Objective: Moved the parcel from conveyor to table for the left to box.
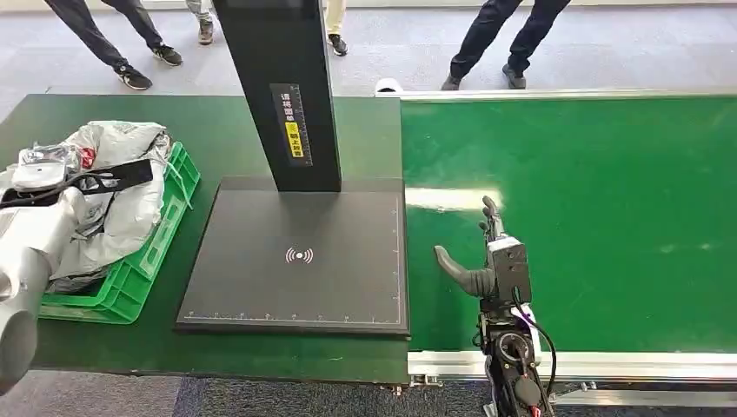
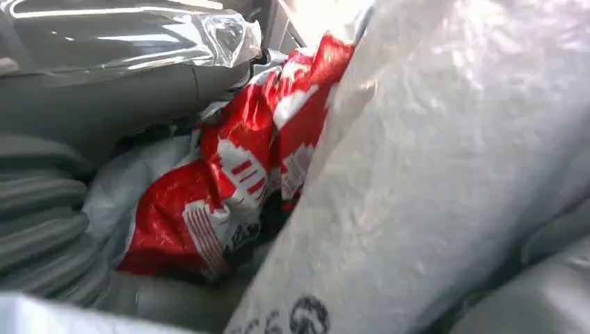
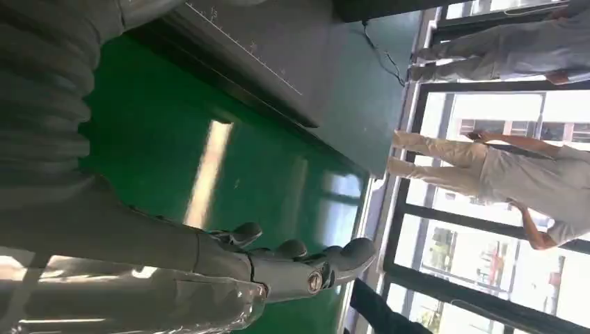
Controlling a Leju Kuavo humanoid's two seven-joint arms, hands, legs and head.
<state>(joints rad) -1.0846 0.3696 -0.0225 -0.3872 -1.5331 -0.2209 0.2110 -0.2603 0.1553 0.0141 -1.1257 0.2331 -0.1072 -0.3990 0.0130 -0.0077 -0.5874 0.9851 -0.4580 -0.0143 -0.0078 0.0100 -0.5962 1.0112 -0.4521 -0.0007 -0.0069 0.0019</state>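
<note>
Over at the left end of the table you have a green plastic crate [image 1: 165, 228] heaped with grey poly mailer parcels [image 1: 122, 178], and your left hand [image 1: 43, 178] sits on top of that heap. From the left wrist camera you see a red-and-white printed parcel [image 2: 236, 174] pressed up against the thumb and ribbed cover of that hand, with a large grey mailer [image 2: 431, 167] lying beside it. Whether the fingers are actually closed around the red parcel, you cannot tell; they are hidden behind the bags.

Your right hand [image 1: 487, 261] hovers above the green conveyor belt [image 1: 608, 217] near its left edge, holding nothing, with the thumb sticking out toward the scanner and the fingers extended forward and apart. The right wrist camera shows those fingers [image 3: 292, 261] loosely spread over the belt.

Between crate and belt lies the black scanning platform [image 1: 295, 261] with a wireless symbol on it, and its black upright column [image 1: 282, 87] rises at the back. Several people's legs [image 1: 495, 43] stand on the grey floor beyond the table.
</note>
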